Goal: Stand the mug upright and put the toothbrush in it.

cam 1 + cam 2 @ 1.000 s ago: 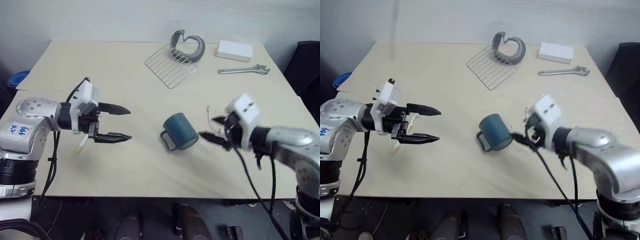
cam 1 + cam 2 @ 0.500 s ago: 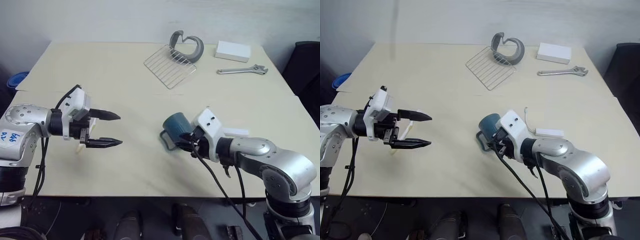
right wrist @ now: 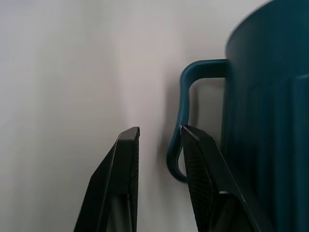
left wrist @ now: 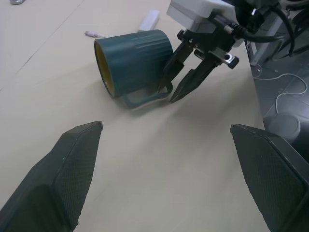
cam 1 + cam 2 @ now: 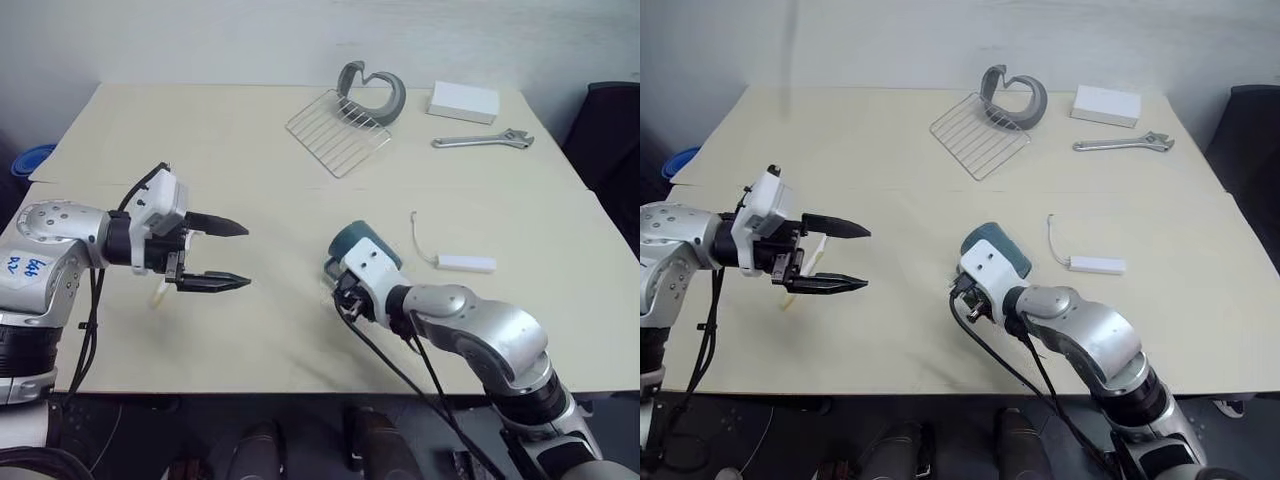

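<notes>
On the pale beige surface [image 5: 250,130] against a white wall, we saw the mug [image 4: 133,57] lying on its side near the middle. Our right gripper [image 4: 176,87] had narrowed beside its handle, holding nothing. Our left gripper [image 5: 228,255] spread wide, empty, above the toothbrush [image 5: 805,268].

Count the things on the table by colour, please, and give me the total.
Teal: 1, the mug
Pale yellow: 1, the toothbrush
White: 2, the box, the adapter
Grey or metal: 3, the wire rack, the curved holder, the wrench
Total: 7
</notes>
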Robot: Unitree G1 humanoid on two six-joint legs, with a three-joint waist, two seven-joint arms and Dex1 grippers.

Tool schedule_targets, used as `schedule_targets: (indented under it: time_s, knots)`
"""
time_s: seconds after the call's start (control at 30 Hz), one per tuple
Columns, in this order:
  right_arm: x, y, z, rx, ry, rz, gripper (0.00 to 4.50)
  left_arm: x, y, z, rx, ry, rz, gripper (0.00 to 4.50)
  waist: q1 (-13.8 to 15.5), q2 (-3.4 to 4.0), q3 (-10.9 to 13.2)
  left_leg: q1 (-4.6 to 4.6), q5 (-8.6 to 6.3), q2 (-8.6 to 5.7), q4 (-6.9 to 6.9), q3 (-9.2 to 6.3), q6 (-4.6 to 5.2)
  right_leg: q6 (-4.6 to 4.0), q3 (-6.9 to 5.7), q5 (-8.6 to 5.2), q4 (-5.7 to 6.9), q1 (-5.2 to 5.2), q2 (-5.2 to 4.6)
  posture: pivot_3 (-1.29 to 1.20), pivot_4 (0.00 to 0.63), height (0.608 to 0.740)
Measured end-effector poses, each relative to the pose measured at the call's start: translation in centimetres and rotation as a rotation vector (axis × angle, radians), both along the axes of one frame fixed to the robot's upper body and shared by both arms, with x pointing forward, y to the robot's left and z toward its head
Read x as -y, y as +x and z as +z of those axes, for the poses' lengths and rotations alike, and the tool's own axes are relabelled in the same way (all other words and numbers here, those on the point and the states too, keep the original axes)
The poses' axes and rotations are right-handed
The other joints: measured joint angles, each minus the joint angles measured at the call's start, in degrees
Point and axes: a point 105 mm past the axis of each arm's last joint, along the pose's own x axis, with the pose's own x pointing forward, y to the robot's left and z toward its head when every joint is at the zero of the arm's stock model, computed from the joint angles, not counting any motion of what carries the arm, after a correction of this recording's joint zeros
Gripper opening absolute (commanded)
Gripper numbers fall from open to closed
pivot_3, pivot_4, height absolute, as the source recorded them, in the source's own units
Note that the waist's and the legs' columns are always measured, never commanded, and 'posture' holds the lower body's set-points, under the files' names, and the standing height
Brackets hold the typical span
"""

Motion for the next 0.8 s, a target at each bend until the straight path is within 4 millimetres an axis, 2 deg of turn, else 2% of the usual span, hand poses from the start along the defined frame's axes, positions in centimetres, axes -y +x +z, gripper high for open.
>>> schedule_targets:
  time_s: [0.23,0.37,0.47,0.53,0.6,0.7,0.8]
  knots:
    - [0.2,2.2,0.0,0.047,-0.025,-0.073,1.37,0.5,0.1,-0.2,-0.001,-0.001,-0.016,4.5,-0.1,0.0,0.0,0.03,0.0,0.04,0.0,0.01,0.0,0.0,-0.02,0.0,0.05,-0.01,0.05,0.0,0.15,0.74]
    - [0.0,2.6,-0.6,0.053,-0.046,-0.075,1.37,0.5,0.1,0.0,0.01,-0.001,-0.018,4.5,-0.2,0.0,0.0,0.02,0.0,0.04,0.0,0.02,-0.01,0.0,-0.01,0.0,0.04,-0.01,0.05,0.0,0.15,0.74]
    - [0.0,2.5,-1.3,0.048,-0.048,-0.059,0.78,0.5,0.2,-0.1,0.01,-0.002,-0.016,4.5,-0.1,0.0,0.0,0.0,0.0,0.03,0.0,0.02,-0.01,0.01,-0.01,0.0,0.02,-0.01,0.04,0.0,0.15,0.74]
    - [0.0,2.5,-1.3,0.054,-0.046,-0.052,0.06,0.5,0.2,-0.1,0.011,-0.001,-0.014,4.5,-0.1,0.0,0.0,0.0,0.0,0.03,0.0,0.03,0.0,0.01,0.0,0.01,0.02,-0.01,0.04,0.0,0.15,0.74]
    - [0.1,2.7,-0.5,0.085,-0.031,-0.044,0.02,0.5,0.3,-0.1,0.012,0.0,-0.01,4.5,-0.1,-0.03,0.0,0.05,0.0,0.03,0.0,0.02,0.0,0.02,0.0,0.01,0.03,0.01,0.04,0.0,0.15,0.74]
    - [0.2,2.7,-0.5,0.08,-0.023,-0.027,0.02,0.2,0.5,-0.1,0.015,-0.002,0.009,4.5,-0.1,-0.04,0.0,0.06,0.0,0.04,0.0,0.0,-0.01,0.01,-0.01,0.01,0.05,0.02,0.06,0.0,0.15,0.74]
    - [-0.6,3.2,0.2,0.073,0.076,0.015,0.02,-0.2,0.8,-0.1,0.014,-0.014,0.043,4.5,-0.3,-0.04,0.0,0.08,0.0,0.07,0.0,0.03,-0.01,0.02,0.01,0.01,0.06,0.02,0.09,0.0,0.15,0.74]
